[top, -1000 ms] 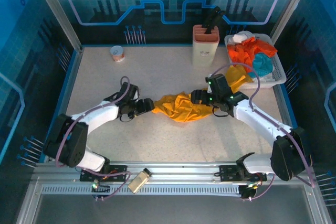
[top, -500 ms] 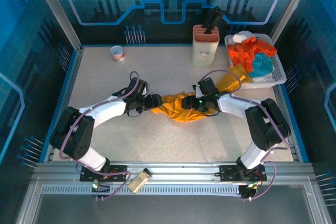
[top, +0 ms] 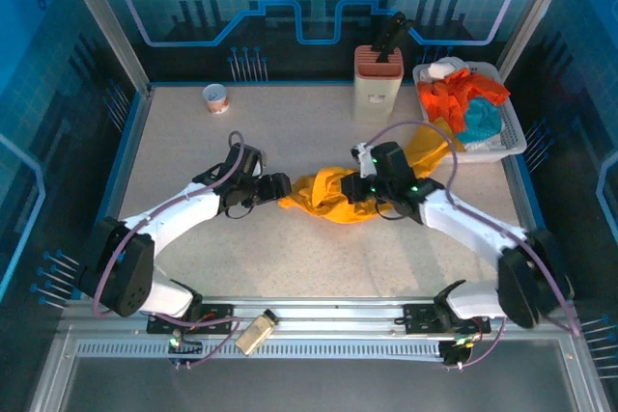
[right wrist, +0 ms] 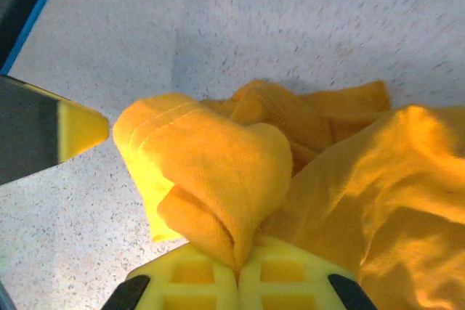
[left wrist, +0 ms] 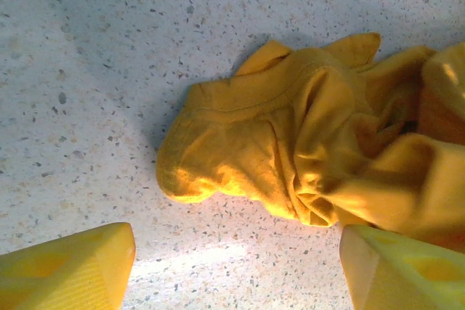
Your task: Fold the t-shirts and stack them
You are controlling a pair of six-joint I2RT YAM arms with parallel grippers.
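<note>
Left jaws, apart, sit just short of the yellow t-shirt (top: 323, 200); right wrist view shows right jaws clamping it.

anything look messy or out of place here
The yellow t-shirt lies in a crumpled heap mid-table, not spread flat, one end trailing toward the basket at the right rear. The right tool pinches a fold of it; the left tool is open just short of its other end. Nothing looks spilled or damaged.
</note>
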